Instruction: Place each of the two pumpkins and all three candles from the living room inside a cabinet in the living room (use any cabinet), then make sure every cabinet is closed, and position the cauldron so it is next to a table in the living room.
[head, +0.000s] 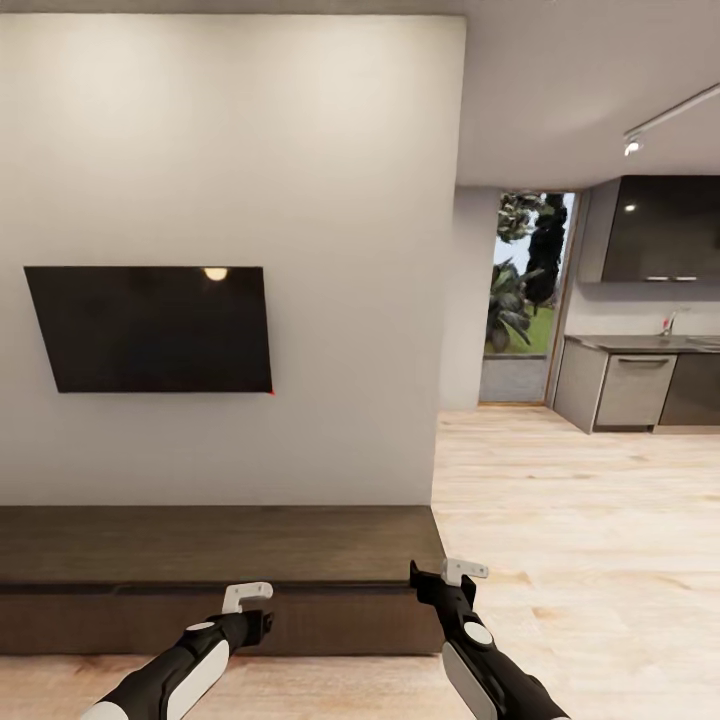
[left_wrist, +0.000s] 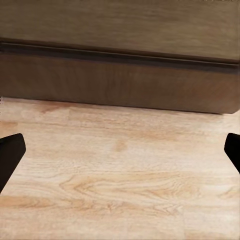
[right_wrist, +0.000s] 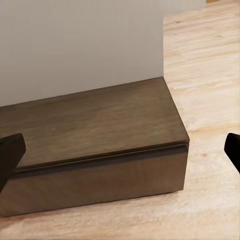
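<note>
Left gripper (head: 258, 608) sits at lower left of the head view, right gripper (head: 450, 580) at lower centre. In each wrist view the dark fingertips stand at opposite frame edges, so both are spread wide and hold nothing.

The cabinet (head: 220, 565) runs along the lower part of the head view against the white wall (head: 330, 180), under the black TV (head: 150, 328). Both grippers hover just in front of its front face. Its right end stops near frame centre, where the wood floor (head: 580, 520) opens toward the grey kitchen units (head: 635, 390) at middle right. Fronts look shut, with only a thin dark seam below the top slab.

Handling, as judgement: the cabinet is rigid and heavy and should not shift under a pull. The fronts are plain with no handle visible, so a pinch has little to bite on. The seam under the top edge, or the end corner in the right wrist view (right_wrist: 175, 145), looks the likeliest purchase. Smooth wood may let the pads slip.
</note>
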